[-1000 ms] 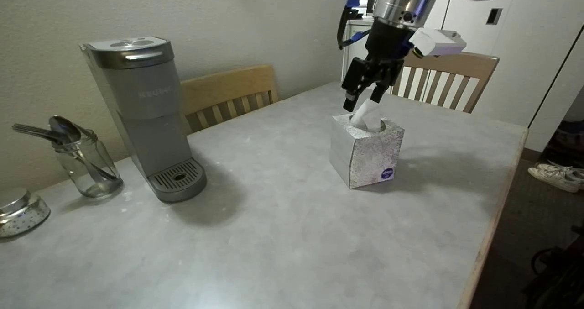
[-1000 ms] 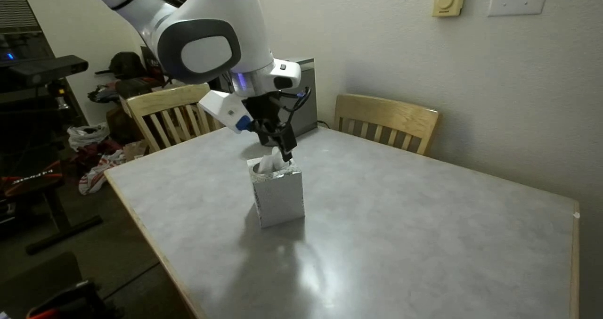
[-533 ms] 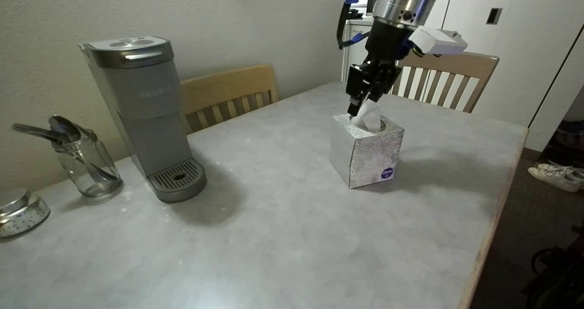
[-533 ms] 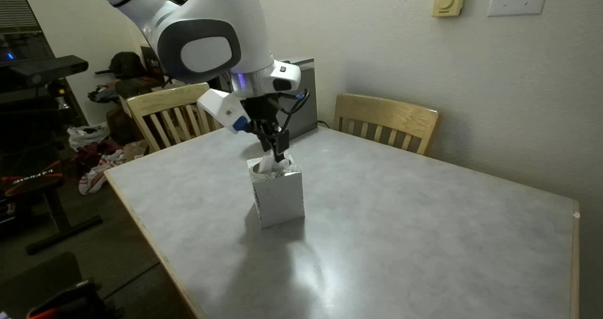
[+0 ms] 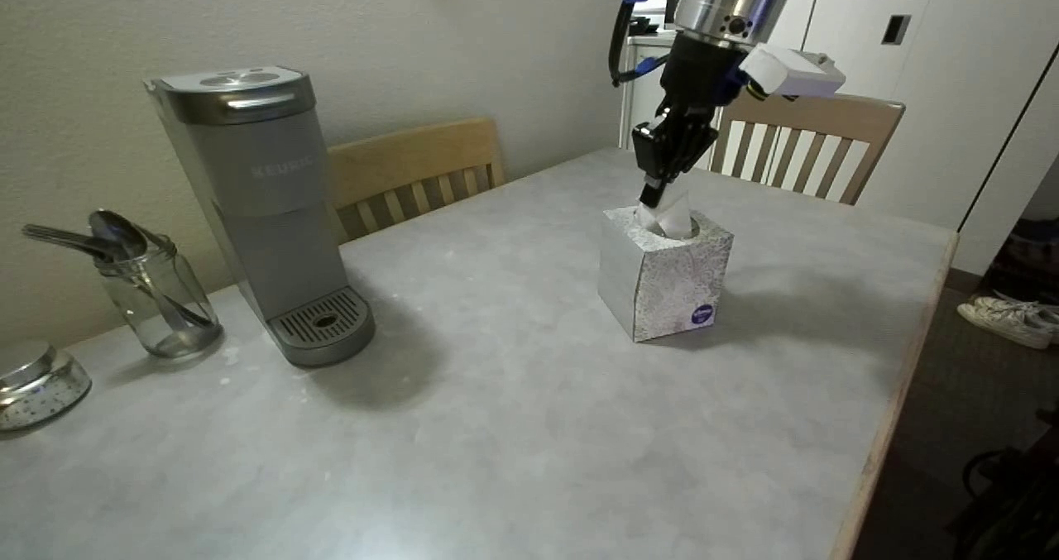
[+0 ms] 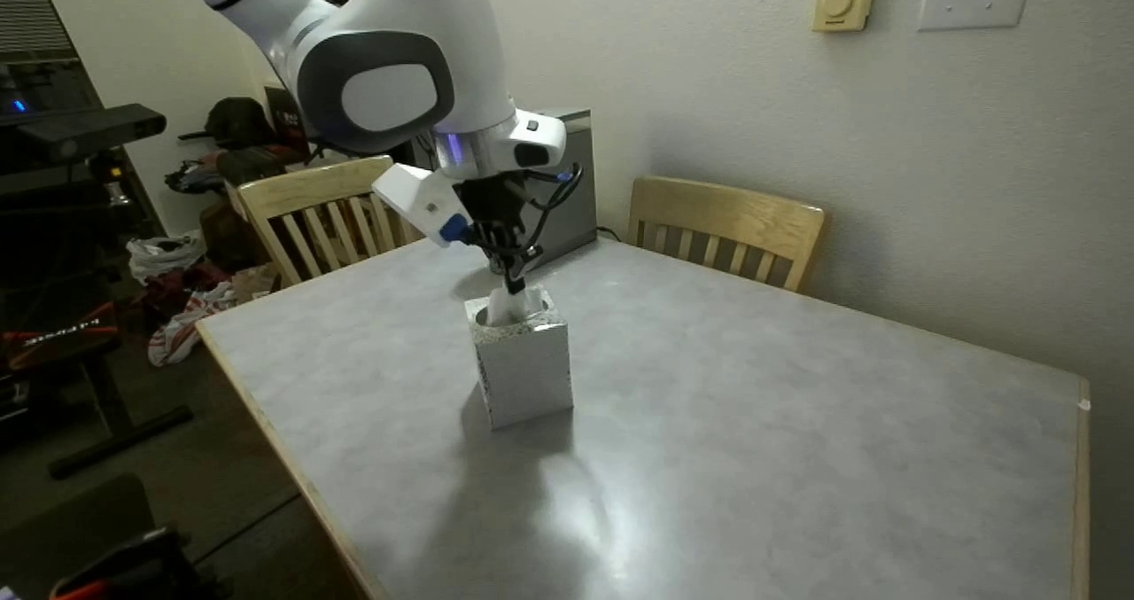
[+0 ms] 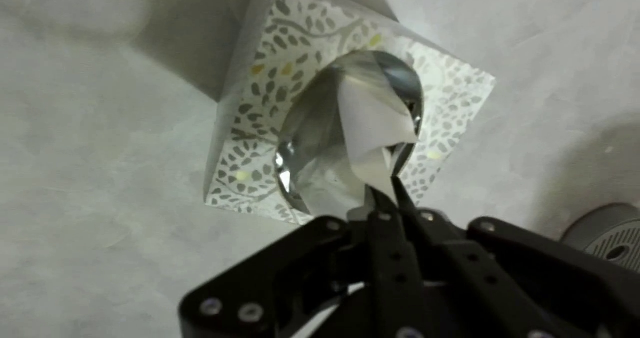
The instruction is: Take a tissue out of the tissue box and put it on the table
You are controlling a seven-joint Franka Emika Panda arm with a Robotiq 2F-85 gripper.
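In the mouth of the tissue box (image 5: 668,285), the tissue (image 7: 372,121) protrudes, its tip pinched between the closed jaws of your gripper (image 7: 385,194); the step in hand appears to be the grasp; the next move calls for you to lift gently, clear of the box, then lower it onto the table (image 5: 496,444).

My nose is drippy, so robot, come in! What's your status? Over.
Claw shut on tissue. Lower part of it inside tissue box, not pulled out yet. Coffee maker stands apart, likely no obstacle.
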